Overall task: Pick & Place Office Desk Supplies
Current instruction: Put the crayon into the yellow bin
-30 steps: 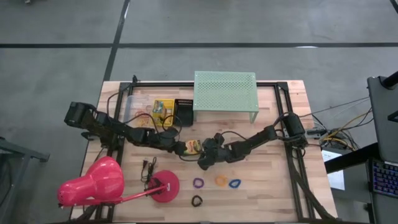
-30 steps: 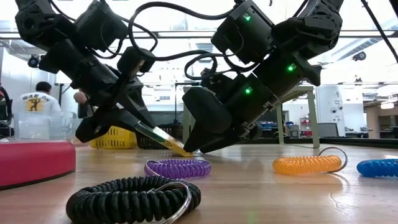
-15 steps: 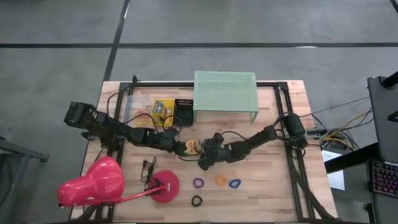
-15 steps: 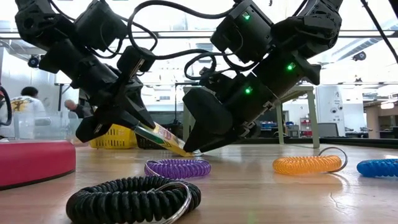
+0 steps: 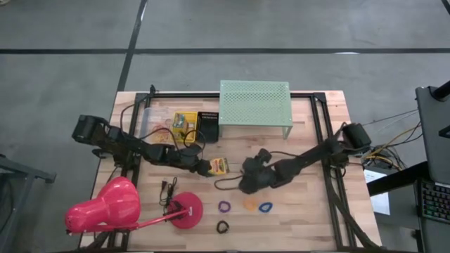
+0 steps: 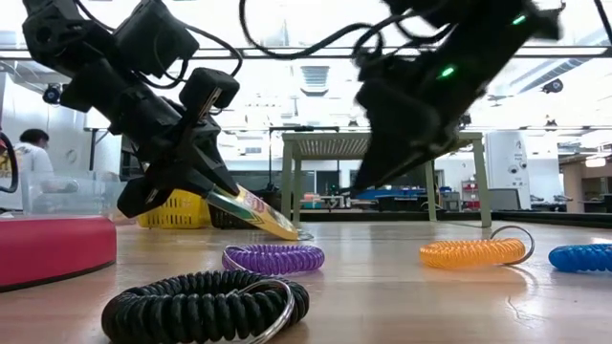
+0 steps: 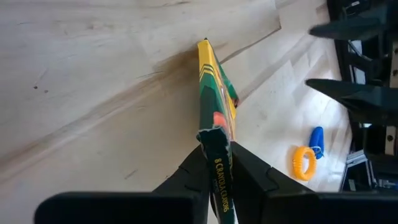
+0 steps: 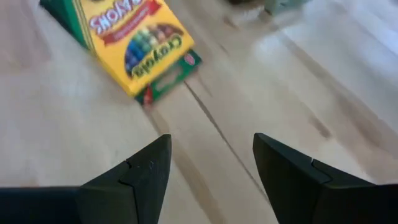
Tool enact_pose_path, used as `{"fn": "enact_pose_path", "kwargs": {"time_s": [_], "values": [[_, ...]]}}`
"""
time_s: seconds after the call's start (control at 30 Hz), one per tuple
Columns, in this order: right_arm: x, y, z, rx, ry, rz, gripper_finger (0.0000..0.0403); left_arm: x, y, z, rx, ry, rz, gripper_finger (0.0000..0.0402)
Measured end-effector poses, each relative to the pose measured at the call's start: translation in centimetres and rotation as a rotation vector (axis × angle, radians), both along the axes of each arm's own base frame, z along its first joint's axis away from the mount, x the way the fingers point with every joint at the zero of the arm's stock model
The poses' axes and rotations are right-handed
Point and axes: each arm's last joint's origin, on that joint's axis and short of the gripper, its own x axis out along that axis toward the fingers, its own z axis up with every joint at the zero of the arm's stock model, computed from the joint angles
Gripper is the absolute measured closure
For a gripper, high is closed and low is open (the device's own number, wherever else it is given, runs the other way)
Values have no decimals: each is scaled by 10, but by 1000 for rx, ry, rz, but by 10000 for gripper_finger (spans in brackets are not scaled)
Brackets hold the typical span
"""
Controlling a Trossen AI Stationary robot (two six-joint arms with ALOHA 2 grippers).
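From above, the right gripper (image 5: 247,184) is pulling back toward three o'clock, jaws spread and empty, off the crayon box (image 5: 220,166), which the left gripper (image 5: 208,167) is pinching at table centre: the handover looks done.

Low down, the box (image 6: 256,212) is tilting with one corner touching the wooden table (image 6: 402,287), ring loops (image 6: 273,258) lying nearer.

At the wrists, bare planks are showing; a person is standing in the room behind.

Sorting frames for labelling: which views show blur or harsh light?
Low view: the right arm's tool is smeared by motion, against bright backlit ceiling lights. Right wrist view: the yellow-and-green cardboard crayon box is soft. Left wrist view: sharp, the left tool gripping that box.
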Motion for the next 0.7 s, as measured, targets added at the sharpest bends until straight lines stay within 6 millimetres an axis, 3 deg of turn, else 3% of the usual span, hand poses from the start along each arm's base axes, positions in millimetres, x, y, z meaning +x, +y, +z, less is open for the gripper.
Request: {"fn": "enact_pose_path", "kwargs": {"time_s": [0.13, 0.4, 0.7], "values": [[-14, 4, 3, -42, 22, -68, 177, -1, 0, 6, -6, -27, -11, 356], [-32, 1, -16, -30, 50, -158, 177, -6, -1, 38, -33, -164, -55, 356], [-50, -6, -33, -6, 57, -251, 177, -42, 3, 87, 22, -254, -90, 356]]}}
